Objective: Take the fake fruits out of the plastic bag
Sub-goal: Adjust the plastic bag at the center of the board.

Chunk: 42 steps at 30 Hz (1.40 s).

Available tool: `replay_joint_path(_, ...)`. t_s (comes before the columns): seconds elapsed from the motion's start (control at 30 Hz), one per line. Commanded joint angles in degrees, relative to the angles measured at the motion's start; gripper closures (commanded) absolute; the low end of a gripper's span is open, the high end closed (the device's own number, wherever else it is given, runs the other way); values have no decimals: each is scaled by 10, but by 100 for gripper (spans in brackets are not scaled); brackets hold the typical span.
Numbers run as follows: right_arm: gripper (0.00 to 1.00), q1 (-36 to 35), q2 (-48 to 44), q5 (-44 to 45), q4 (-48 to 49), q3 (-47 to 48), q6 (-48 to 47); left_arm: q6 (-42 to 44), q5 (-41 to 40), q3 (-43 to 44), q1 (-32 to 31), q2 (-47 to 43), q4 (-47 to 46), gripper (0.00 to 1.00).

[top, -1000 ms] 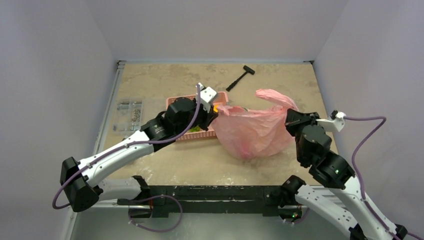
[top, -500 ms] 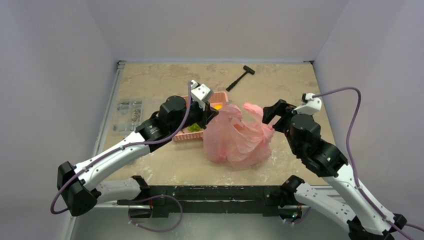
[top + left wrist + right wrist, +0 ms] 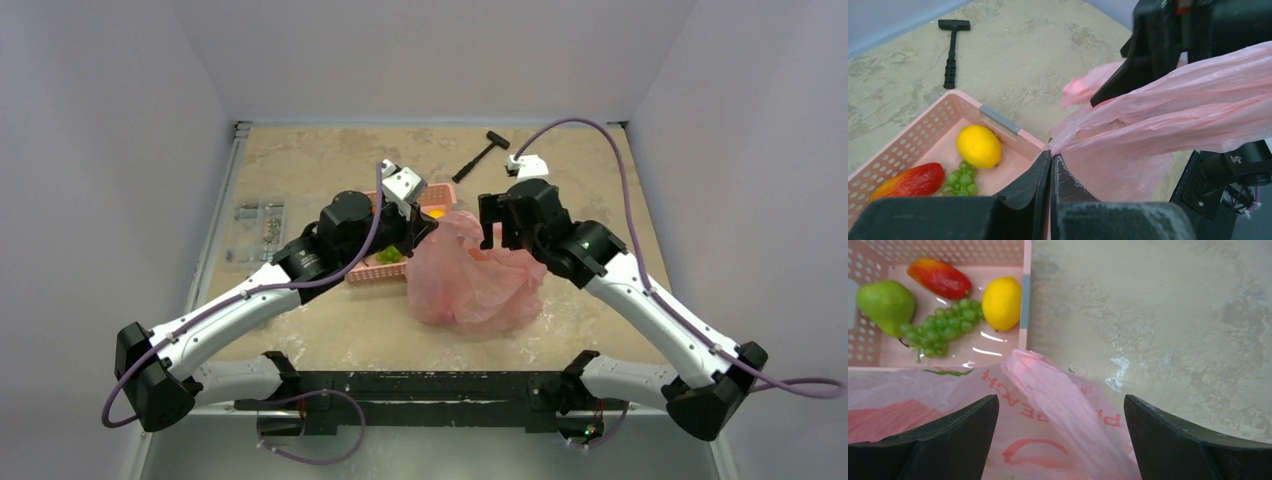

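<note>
The crumpled pink plastic bag (image 3: 475, 285) lies on the table just right of the basket. My left gripper (image 3: 418, 228) is shut on the bag's left rim, and the film stretches away from the closed tips (image 3: 1050, 157). Over the bag's far side hangs my right gripper (image 3: 503, 225), open, with the bag (image 3: 1048, 440) and its red print below the gap between the two fingers (image 3: 1060, 402). It grips nothing. The fake fruits in the bag are hidden by the film.
A pink slotted basket (image 3: 440, 192) behind the bag holds a yellow oval fruit (image 3: 1002, 303), a red-orange fruit (image 3: 939, 277), green grapes (image 3: 943, 329) and a green pear (image 3: 884, 301). A black hammer (image 3: 482, 156) lies at the back. A clear parts box (image 3: 258, 222) sits left.
My right gripper opened, let go of the bag and swung from the right side to above its far side. The bag slumped left towards the basket. The left gripper kept its hold.
</note>
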<state>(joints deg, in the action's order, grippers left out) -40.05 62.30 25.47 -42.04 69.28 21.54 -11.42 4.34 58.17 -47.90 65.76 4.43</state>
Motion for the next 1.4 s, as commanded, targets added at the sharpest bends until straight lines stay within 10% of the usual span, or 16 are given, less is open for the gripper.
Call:
replay_joint_path(0.0,8,2,27,-45,-14,-19,-17,-5,8,0,4,0,-33,100)
replay_joint_path(0.23,97,3,-30,98,60,-20,41,-1,-6,2,4,-3,-25,100)
replay_joint_path(0.7,100,3,-179,90,272,-17,4,-101,-40,-27,14,-40,17,100)
replay_joint_path(1.0,41,3,-84,-55,14,44,43,-187,-20,-16,26,-67,124,98)
replay_joint_path(1.13,23,3,-61,-65,-6,7,62,-192,-5,-10,26,-90,157,57)
replay_joint_path(1.37,6,3,-14,-133,-18,-21,40,-115,-27,100,-53,-80,277,32)
